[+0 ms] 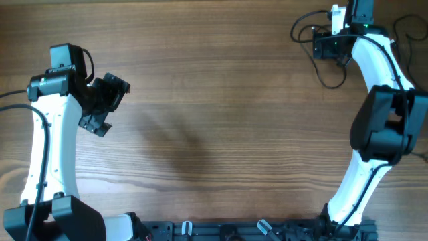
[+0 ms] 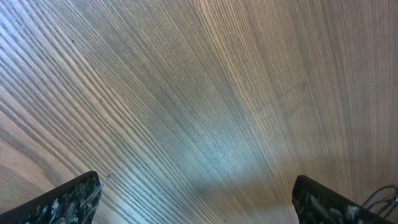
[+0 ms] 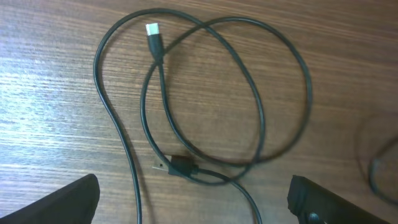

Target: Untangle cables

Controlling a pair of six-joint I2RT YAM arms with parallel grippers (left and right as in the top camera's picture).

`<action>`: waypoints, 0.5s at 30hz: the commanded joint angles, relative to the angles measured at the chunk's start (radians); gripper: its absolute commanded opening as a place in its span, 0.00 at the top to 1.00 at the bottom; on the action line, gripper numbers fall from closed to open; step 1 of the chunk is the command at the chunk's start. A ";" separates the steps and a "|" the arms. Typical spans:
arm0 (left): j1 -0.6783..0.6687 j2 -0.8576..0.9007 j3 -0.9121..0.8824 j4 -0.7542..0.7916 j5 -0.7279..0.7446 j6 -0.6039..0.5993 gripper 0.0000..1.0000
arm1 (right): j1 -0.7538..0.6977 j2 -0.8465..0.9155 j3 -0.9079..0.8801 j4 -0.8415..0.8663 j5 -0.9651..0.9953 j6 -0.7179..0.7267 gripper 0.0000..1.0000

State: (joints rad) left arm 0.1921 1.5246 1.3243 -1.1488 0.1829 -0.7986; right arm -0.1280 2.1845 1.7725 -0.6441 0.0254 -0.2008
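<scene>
Cables (image 3: 180,167) lie in loose, overlapping black loops with two plug ends on the wooden table (image 1: 221,100), directly beneath the right gripper (image 3: 193,186), whose fingers stand wide apart holding nothing, while the left gripper (image 2: 196,190) hangs equally spread over wood.

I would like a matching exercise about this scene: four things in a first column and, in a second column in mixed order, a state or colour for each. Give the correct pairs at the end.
Things
1. left gripper
2. right gripper
3. cable
4. plug tip

States
A. black, lying in overlapping loops
B. open, with only the wood of the table between its fingers
C. light-coloured, at one end of the cable
D. open, above the looped cable

Pairs: 1-B, 2-D, 3-A, 4-C
</scene>
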 commanded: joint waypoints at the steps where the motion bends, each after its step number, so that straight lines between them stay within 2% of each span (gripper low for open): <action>1: 0.002 -0.010 0.004 0.000 -0.010 0.013 0.00 | 0.003 -0.286 0.021 -0.097 0.019 0.108 0.00; 4: 0.002 -0.010 0.004 0.000 -0.010 0.012 0.00 | 0.003 -0.549 0.021 -0.296 -0.014 0.204 0.00; 8: 0.002 -0.010 0.004 0.000 -0.010 0.013 0.00 | 0.003 -0.799 0.019 -0.447 -0.240 0.203 0.00; 11: 0.002 -0.010 0.004 0.000 -0.010 0.012 0.00 | 0.007 -0.945 0.016 -0.514 -0.242 0.203 0.00; 15: 0.002 -0.010 0.004 0.000 -0.010 0.012 0.00 | 0.007 -1.233 -0.095 -0.585 -0.237 0.194 0.00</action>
State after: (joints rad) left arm 0.1921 1.5238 1.3243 -1.1488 0.1799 -0.7986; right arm -0.1268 1.0962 1.7466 -1.2102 -0.1928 -0.0147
